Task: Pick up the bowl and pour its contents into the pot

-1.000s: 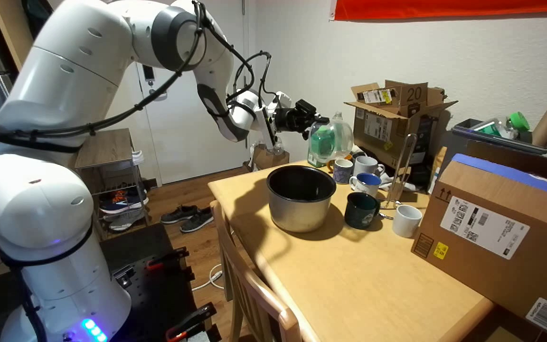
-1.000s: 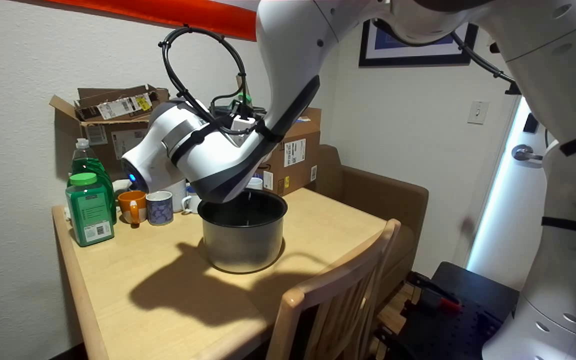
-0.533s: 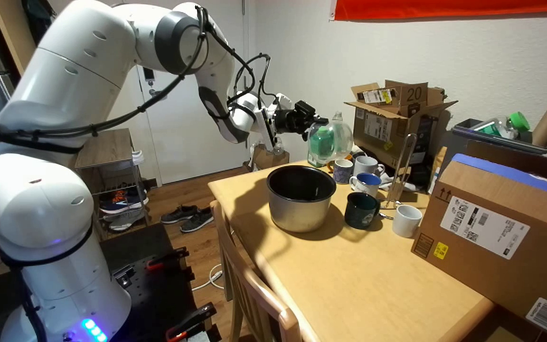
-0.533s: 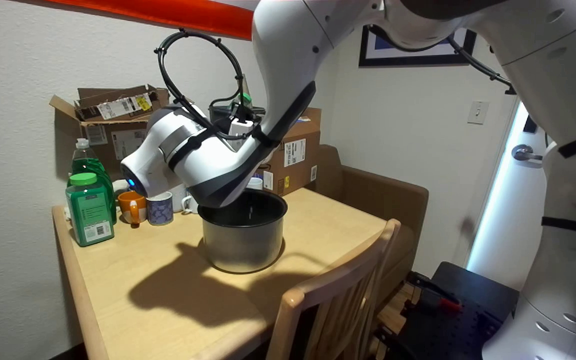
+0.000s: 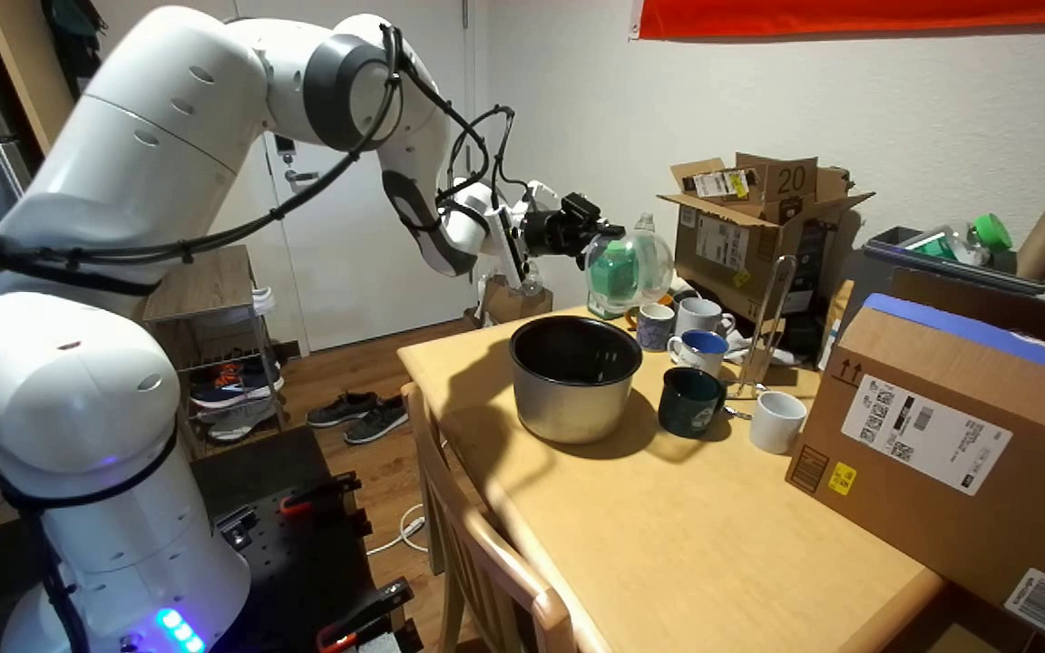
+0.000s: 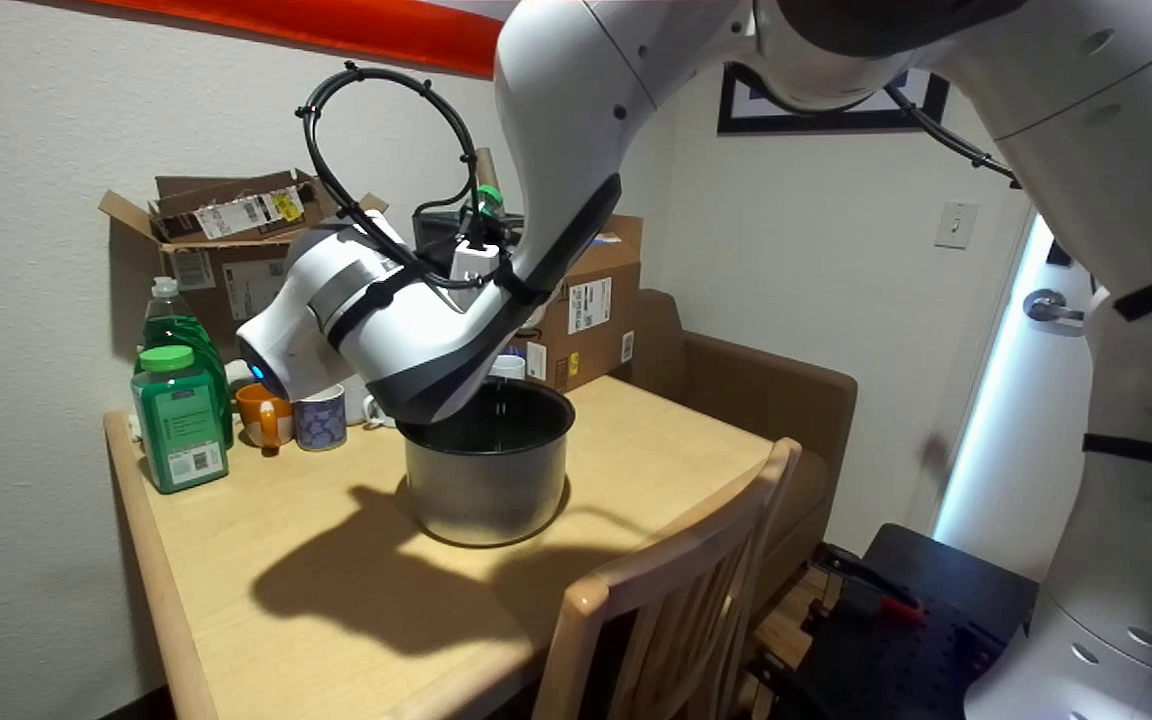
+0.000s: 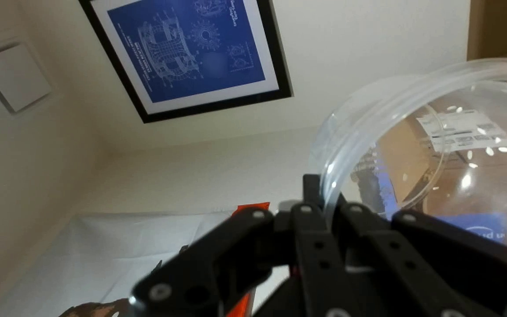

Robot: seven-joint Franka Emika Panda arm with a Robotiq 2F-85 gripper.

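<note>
The clear, round, see-through bowl (image 5: 642,265) is held off the pale wooden surface (image 5: 686,544), higher than the wide, silver-grey metal pot (image 5: 572,413) with the dark inside; it is tilted, how far I cannot tell. In the wrist view the black hand (image 7: 325,203) pinches its rim, and small white specks (image 7: 490,151) dot its wall. A dark green-black mug (image 5: 689,406) stands upright just beside the pot, slightly apart from it.
</note>
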